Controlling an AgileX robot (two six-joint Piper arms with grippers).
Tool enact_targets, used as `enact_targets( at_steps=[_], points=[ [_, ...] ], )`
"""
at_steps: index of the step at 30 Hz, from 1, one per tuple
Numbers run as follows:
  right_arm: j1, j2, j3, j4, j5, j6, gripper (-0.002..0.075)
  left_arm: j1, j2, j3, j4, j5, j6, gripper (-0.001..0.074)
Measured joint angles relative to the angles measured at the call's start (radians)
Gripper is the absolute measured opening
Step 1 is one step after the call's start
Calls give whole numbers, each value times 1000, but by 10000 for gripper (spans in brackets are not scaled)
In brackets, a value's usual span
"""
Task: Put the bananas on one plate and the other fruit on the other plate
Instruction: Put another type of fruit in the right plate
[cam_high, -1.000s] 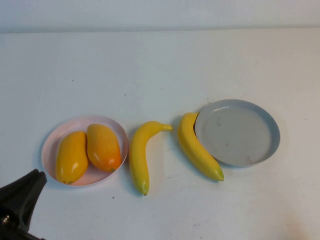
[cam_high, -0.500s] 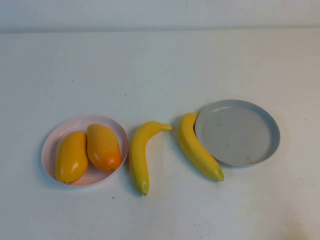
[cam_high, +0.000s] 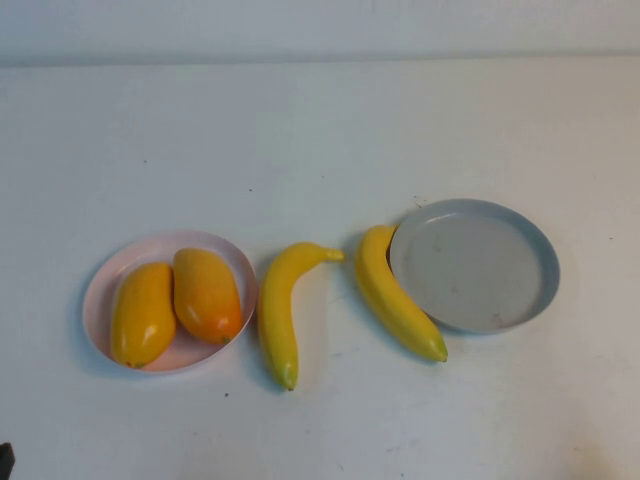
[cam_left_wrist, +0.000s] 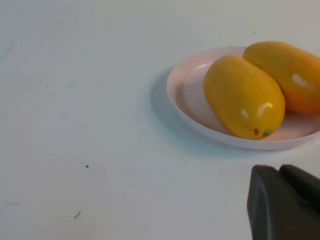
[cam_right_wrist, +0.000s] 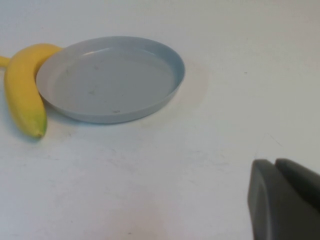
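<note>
Two orange-yellow oval fruits (cam_high: 143, 313) (cam_high: 208, 294) lie side by side in the pale pink plate (cam_high: 150, 248) at the left. One banana (cam_high: 279, 310) lies on the table just right of that plate. The other banana (cam_high: 392, 295) lies on the table against the left rim of the bare grey-blue plate (cam_high: 475, 265). My left gripper (cam_left_wrist: 281, 170) is shut and holds nothing; it hovers near the table's front, short of the pink plate (cam_left_wrist: 185, 95). My right gripper (cam_right_wrist: 275, 162) is also shut and holds nothing, set back from the grey-blue plate (cam_right_wrist: 110, 77) and its banana (cam_right_wrist: 24, 95).
The white table (cam_high: 320, 130) carries nothing else. Only a dark sliver of the left arm (cam_high: 4, 460) shows at the near left corner in the high view. The right arm does not show there.
The left gripper, seen at the near left corner a second ago, has drawn back almost out of the high view. Fruit and plates have not moved.
</note>
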Motion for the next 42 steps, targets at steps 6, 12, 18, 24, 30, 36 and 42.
enact_targets(
  at_steps=[6,12,18,24,30,36,42],
  points=[
    [0,0,2,0,0,0,-17,0,0,0,1,18,0,-4],
    [0,0,2,0,0,0,-17,0,0,0,2,19,0,-4],
    [0,0,2,0,0,0,-17,0,0,0,2,19,0,-4],
    [0,0,2,0,0,0,-17,0,0,0,3,19,0,-4],
    [0,0,2,9,-28,0,-17,0,0,0,3,19,0,-4],
    [0,0,2,163,-248,0,-17,0,0,0,3,19,0,-4],
    [0,0,2,327,-372,7,-17,0,0,0,3,19,0,-4]
  ],
)
